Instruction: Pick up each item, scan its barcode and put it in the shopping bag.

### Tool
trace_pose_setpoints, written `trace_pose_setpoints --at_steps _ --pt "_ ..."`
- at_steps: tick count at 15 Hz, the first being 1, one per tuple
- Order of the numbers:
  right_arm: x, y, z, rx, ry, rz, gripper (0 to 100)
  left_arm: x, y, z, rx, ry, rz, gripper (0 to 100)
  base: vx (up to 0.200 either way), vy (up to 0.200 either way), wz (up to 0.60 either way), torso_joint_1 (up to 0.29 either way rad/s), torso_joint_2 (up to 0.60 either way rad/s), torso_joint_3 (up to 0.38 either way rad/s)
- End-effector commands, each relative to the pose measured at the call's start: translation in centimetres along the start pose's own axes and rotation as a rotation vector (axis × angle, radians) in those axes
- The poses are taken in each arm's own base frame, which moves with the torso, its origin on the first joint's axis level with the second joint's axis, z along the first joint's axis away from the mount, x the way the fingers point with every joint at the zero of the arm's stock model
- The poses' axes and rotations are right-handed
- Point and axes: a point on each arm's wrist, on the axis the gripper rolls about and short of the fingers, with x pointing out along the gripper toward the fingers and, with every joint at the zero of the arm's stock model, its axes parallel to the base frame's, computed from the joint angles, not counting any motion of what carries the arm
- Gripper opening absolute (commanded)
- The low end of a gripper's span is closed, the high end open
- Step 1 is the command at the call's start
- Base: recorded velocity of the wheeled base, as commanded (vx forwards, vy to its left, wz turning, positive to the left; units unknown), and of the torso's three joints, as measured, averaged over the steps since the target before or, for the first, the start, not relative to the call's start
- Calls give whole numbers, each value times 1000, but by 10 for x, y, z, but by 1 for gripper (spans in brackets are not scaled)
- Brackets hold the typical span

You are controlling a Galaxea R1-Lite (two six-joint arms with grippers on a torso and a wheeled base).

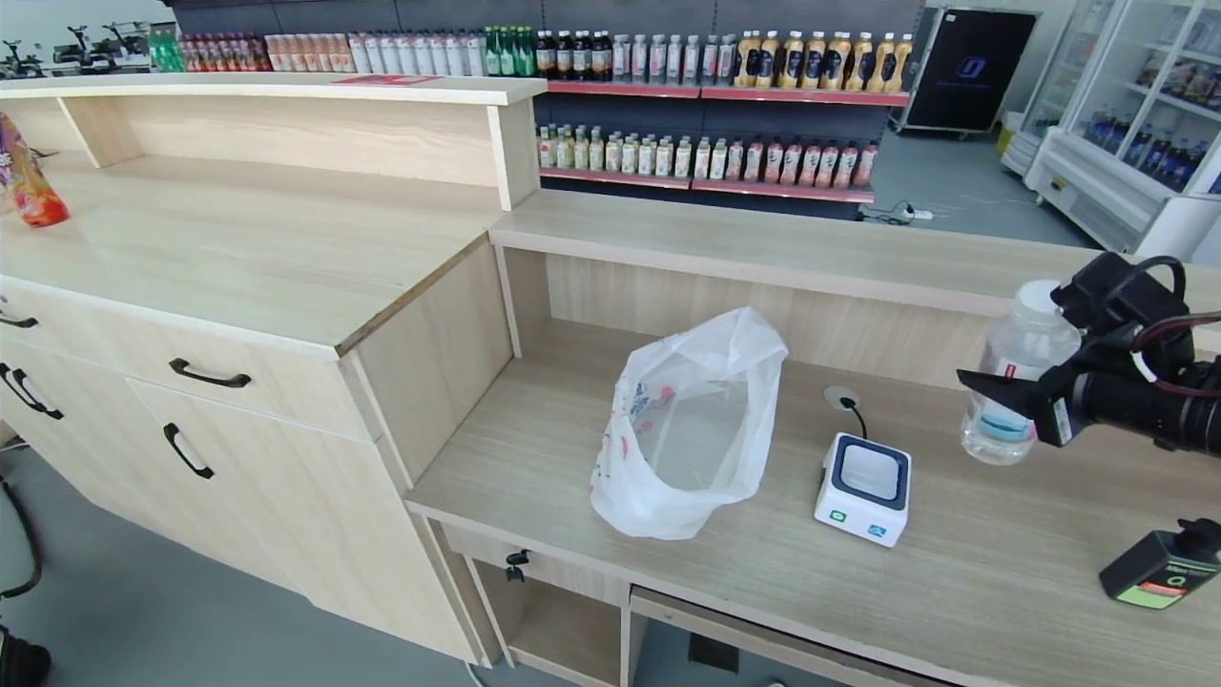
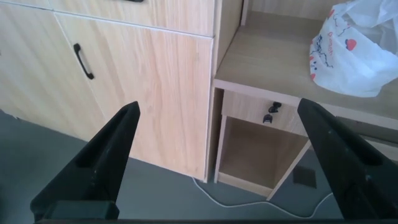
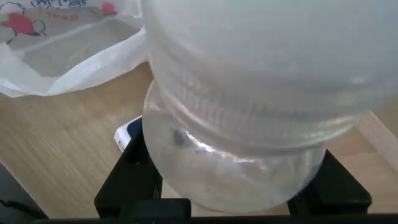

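A clear plastic bottle (image 1: 1016, 382) with a white cap is at the right of the lower counter (image 1: 954, 582), with my right gripper (image 1: 1002, 401) shut on its body. In the right wrist view the bottle (image 3: 249, 93) sits between the black fingers (image 3: 124, 186). I cannot tell whether its base touches the counter. The white shopping bag (image 1: 687, 429) stands open at the counter's middle. A white scanner (image 1: 863, 487) with a dark window lies between bag and bottle. My left gripper (image 2: 219, 109) hangs open and holds nothing, raised in front of the cabinet doors, with the bag (image 2: 360, 43) farther off.
A black pump bottle (image 1: 1159, 568) lies near the counter's right front. A colourful snack packet (image 1: 29, 181) stands on the higher counter at far left. The scanner's cable runs into a grommet (image 1: 841, 396). Drink shelves and fridges stand behind the counter.
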Motion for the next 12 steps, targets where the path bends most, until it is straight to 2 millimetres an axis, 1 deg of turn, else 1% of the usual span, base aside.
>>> trace_pose_setpoints --at_steps 1,2,3,4,6,8,12 --pt "30 5 -13 -19 24 82 0 0 0 0 0 -1 0 100 0 0 0 0 0 0" --pt "42 5 -19 -79 22 91 0 0 0 0 0 -1 0 100 0 0 0 0 0 0" --pt "49 5 -23 -129 11 86 0 0 0 0 0 -1 0 100 0 0 0 0 0 0" --pt "54 4 -24 -167 -11 74 0 0 0 0 0 -1 0 100 0 0 0 0 0 0" --pt "66 8 -24 -215 -81 93 0 0 0 0 0 -1 0 100 0 0 0 0 0 0" --pt "81 6 -27 -292 -135 87 0 0 0 0 0 -1 0 100 0 0 0 0 0 0" --pt "102 8 -37 -396 -207 151 0 0 0 0 0 -1 0 100 0 0 0 0 0 0"
